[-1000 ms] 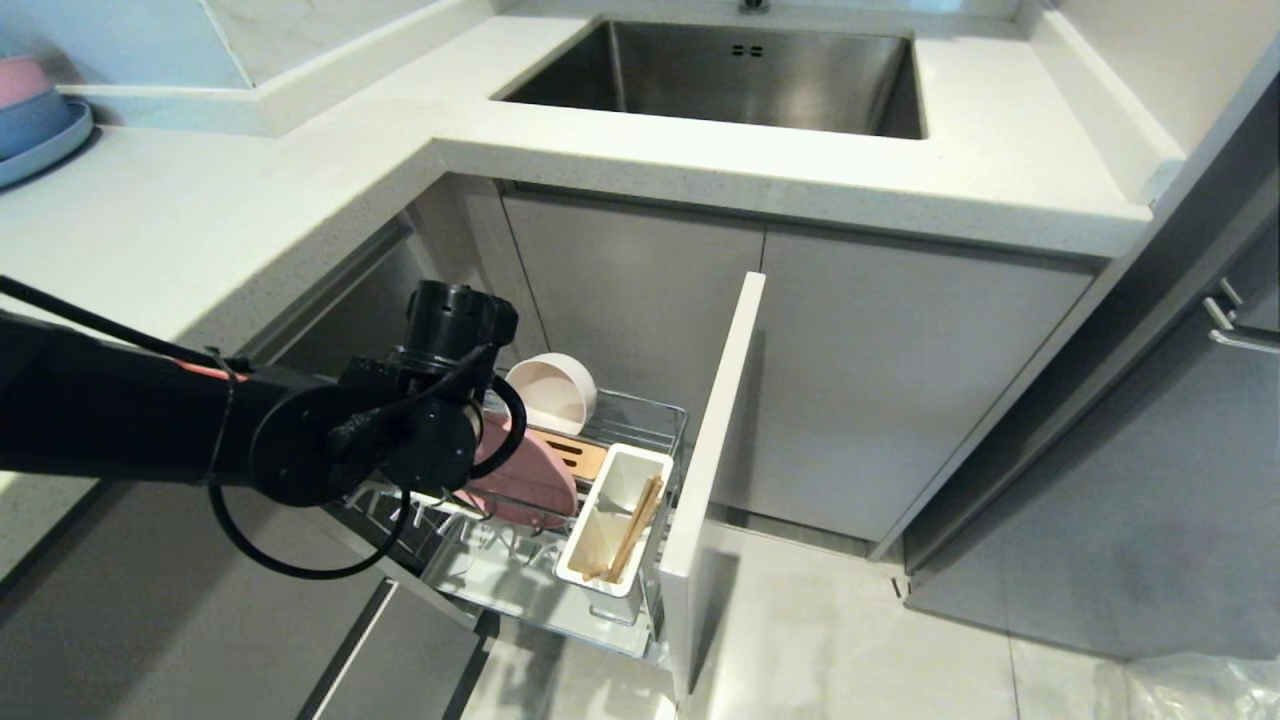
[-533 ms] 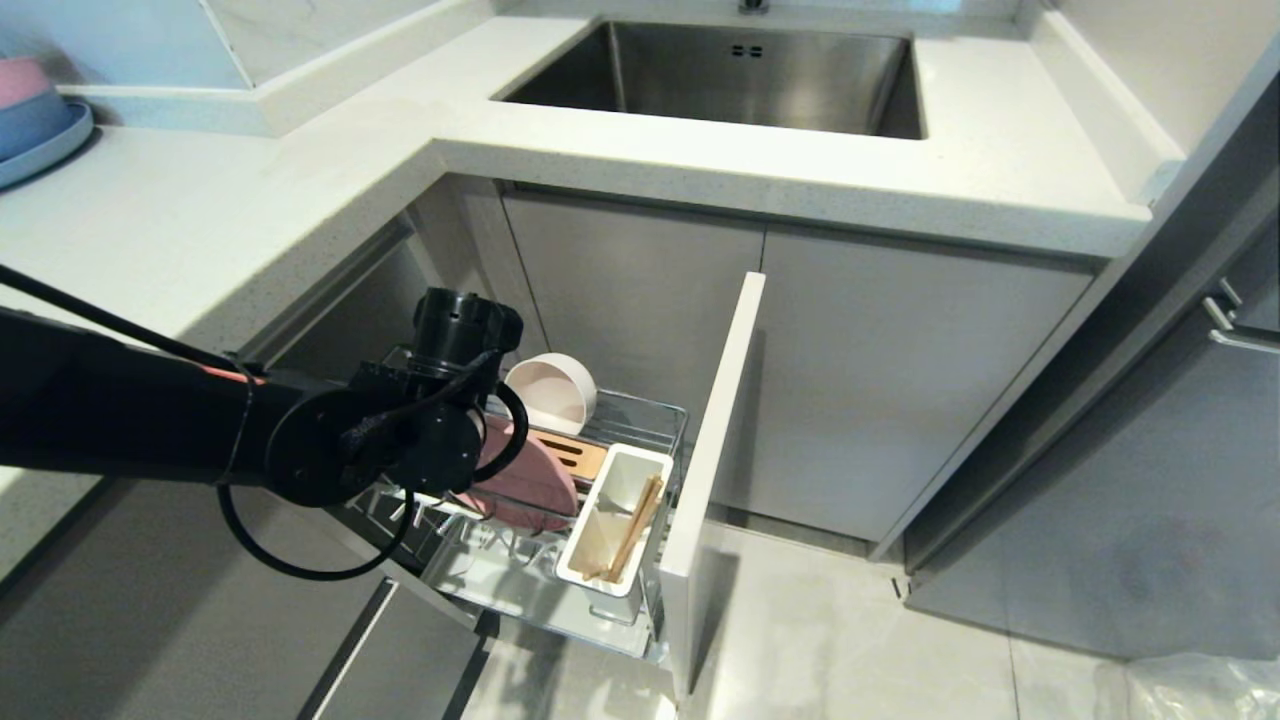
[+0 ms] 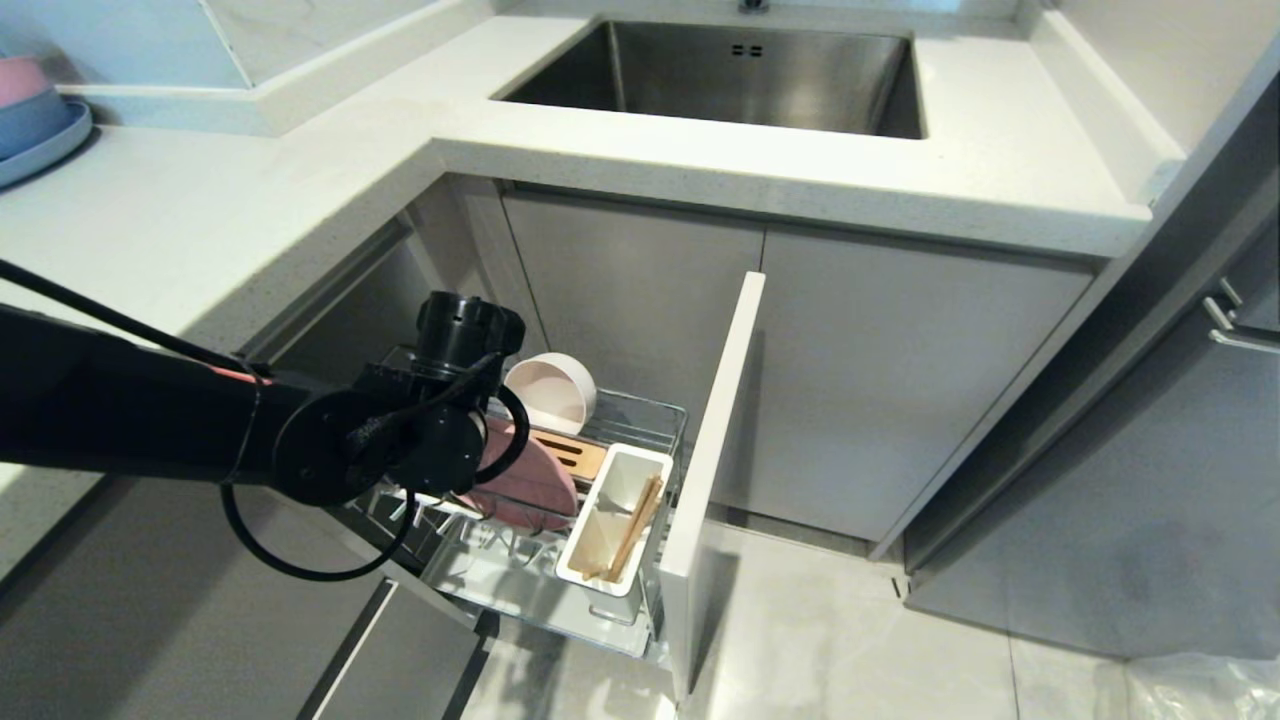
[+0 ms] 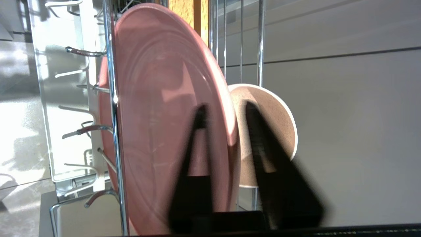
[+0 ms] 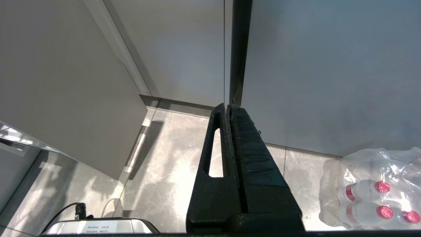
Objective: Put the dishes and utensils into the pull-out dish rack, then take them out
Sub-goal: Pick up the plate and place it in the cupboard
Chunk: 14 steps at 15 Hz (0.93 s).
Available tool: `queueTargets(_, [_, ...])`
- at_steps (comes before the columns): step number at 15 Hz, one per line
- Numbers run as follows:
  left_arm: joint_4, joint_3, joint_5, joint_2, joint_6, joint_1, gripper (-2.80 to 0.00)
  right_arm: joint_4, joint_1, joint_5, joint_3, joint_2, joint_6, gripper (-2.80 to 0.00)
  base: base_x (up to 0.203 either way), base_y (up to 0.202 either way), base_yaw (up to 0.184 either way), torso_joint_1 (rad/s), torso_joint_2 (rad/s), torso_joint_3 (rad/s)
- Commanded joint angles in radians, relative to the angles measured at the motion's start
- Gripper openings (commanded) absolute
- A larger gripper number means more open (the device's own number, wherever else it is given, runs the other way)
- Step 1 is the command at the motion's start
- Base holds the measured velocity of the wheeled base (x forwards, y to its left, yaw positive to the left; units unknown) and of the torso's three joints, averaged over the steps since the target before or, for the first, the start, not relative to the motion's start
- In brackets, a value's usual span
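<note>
The pull-out dish rack [image 3: 645,418] stands drawn out below the counter. A pink plate [image 3: 535,485] stands on edge between its prongs, with the cream bowl [image 3: 550,392] on its side behind it. Chopsticks [image 3: 637,522] lean in the white caddy [image 3: 598,572]; no spoon shows. My left arm's wrist [image 3: 420,440] hides the fingers from the head camera. In the left wrist view my left gripper [image 4: 226,107] is open, one finger on either side of the plate [image 4: 158,108] rim, the bowl [image 4: 276,115] just beyond. My right gripper [image 5: 229,106] is shut, parked pointing towards the cabinet fronts.
The rack's grey cabinet front [image 3: 715,430] stands to its right. A wooden strip [image 3: 582,457] lies beside the plate. A blue plate with stacked bowls [image 3: 35,120] sits at the counter's far left, the sink [image 3: 720,75] to their right. Bottled water [image 5: 371,192] lies on the floor.
My left arm's wrist has edged slightly right and lower over the rack. The plate, bowl and chopsticks have stayed where they were.
</note>
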<state>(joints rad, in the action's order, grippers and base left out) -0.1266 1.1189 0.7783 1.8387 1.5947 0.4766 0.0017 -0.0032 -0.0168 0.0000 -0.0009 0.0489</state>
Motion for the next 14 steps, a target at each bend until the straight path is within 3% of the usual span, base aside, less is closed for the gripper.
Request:
queueTargets(1, [-0.004, 0.001, 0.006, 0.001, 0.01, 0.0, 0.0, 0.0, 0.0, 0.0, 0.002, 0.001, 0.0, -2.8, 0.0, 0.0, 0.0, 0.0, 0.0, 0.0])
queueTargets(6, [0.006, 0.004, 0.006, -0.007, 0.008, 0.001, 0.0, 0.0, 0.0, 0.0, 0.002, 0.001, 0.0, -2.8, 0.0, 0.0, 0.0, 0.0, 0.0, 0.0])
queueTargets(14, [0.156, 0.035, 0.007, -0.107, 0.005, 0.025, 0.0, 0.0, 0.0, 0.0, 0.002, 0.001, 0.0, -2.8, 0.0, 0.0, 0.0, 0.0, 0.0, 0.0])
